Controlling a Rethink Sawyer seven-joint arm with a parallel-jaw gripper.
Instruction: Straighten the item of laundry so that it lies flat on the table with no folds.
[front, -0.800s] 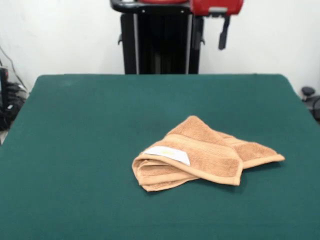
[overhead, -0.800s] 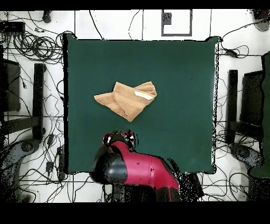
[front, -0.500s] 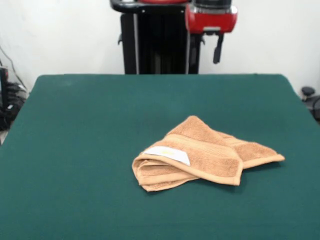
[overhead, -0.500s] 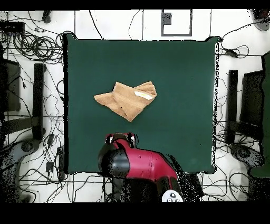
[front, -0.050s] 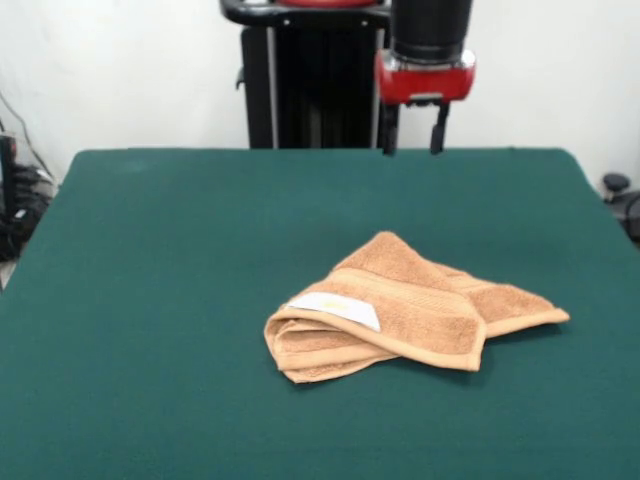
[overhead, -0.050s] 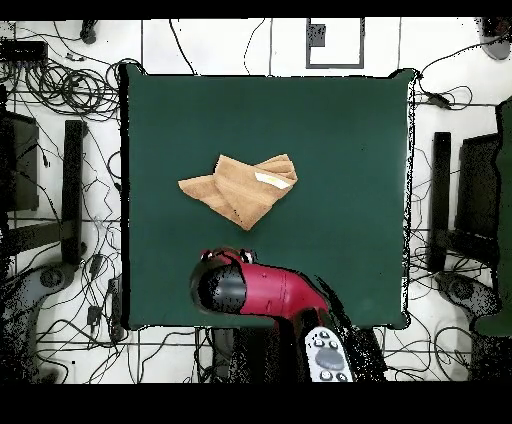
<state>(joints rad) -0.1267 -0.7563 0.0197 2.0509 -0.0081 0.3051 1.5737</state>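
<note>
Front view: my tool (front, -0.050s: 411, 130), fingers apart and empty, hangs over the desk's (front, -0.050s: 150, 300) far edge; the folded towel (front, -0.050s: 405, 308) lies nearer, well apart.

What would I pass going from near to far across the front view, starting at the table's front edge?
Bare green table → folded towel with its white label at the near left → more bare table → open end effector above the far edge.

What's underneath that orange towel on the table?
The towel is folded over itself, so its own lower layers show at the rolled edge, resting on the green table. Whatever lies beneath the middle is covered.
</note>
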